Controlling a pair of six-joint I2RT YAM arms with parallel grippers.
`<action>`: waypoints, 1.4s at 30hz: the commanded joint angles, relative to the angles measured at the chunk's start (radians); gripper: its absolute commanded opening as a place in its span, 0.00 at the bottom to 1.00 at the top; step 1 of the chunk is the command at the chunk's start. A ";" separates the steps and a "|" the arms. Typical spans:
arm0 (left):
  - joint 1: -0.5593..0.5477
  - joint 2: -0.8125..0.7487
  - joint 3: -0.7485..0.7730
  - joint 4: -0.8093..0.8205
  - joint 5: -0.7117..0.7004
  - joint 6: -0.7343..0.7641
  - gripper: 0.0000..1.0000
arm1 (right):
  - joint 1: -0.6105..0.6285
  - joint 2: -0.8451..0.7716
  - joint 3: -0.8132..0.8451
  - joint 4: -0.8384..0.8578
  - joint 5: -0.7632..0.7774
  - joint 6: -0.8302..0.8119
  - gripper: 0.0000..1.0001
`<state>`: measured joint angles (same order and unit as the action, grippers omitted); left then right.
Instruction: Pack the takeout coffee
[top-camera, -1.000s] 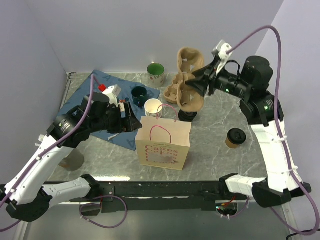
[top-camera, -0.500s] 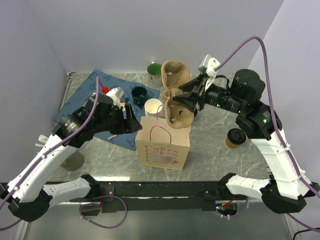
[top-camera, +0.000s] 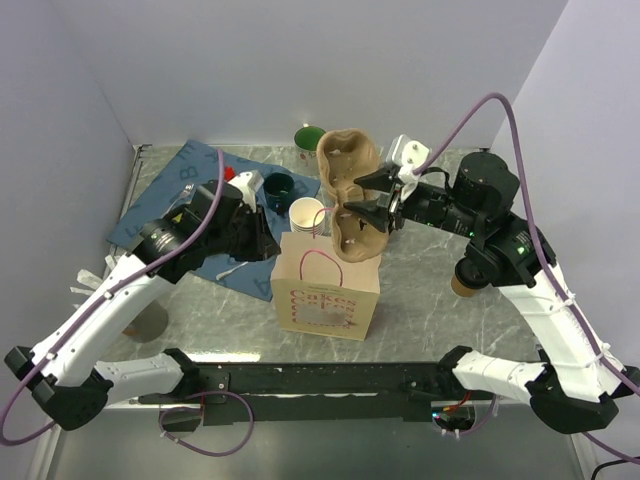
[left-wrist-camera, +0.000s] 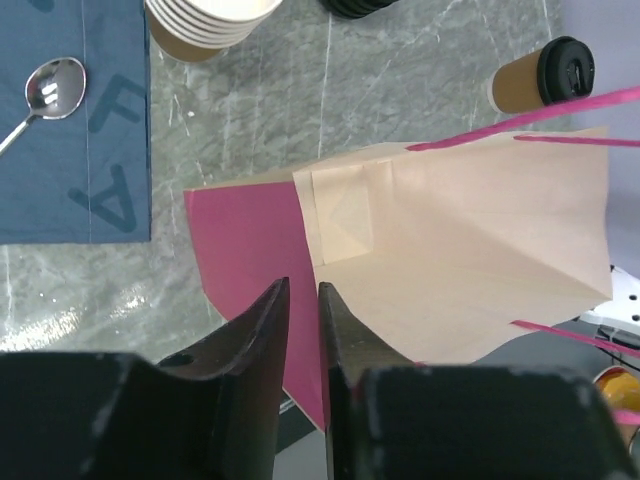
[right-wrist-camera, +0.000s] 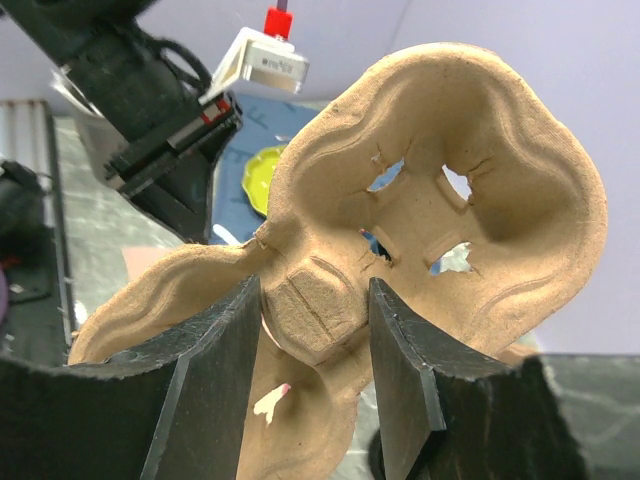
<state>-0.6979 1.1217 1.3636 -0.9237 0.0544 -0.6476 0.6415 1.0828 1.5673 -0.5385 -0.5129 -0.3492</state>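
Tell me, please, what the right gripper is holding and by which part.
The right gripper holds the pulp cup carrier by its central ridge, between the cup wells.

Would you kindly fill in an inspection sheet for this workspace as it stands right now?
Surface: grey marbled table, with a blue cloth at its far left.
Job's things: takeout coffee upright on the table, lid on, right of the paper bag; the bag is upright with its mouth open; cup carrier held over the bag's mouth.
Clutter: stack of lidless cups, green mug, dark cup, spoon on the cloth.
Grippers: left gripper jaws almost together astride the bag's rim, grip unclear; right gripper clamped on the carrier.
Cables: purple cables, one along each arm, looping in the air.
Surroundings: plain pale walls; nothing else seen.
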 joint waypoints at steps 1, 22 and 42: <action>-0.003 0.030 0.052 0.077 -0.016 0.077 0.23 | 0.003 -0.037 -0.032 0.065 0.021 -0.077 0.49; -0.003 0.116 0.054 0.322 0.139 0.247 0.27 | 0.003 -0.116 -0.150 -0.130 -0.125 -0.252 0.50; -0.003 -0.076 0.009 0.385 0.245 -0.027 0.73 | 0.003 -0.087 -0.113 -0.094 -0.138 -0.237 0.49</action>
<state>-0.6979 1.0557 1.4208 -0.6254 0.2157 -0.5941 0.6418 1.0138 1.4216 -0.6735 -0.6411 -0.5823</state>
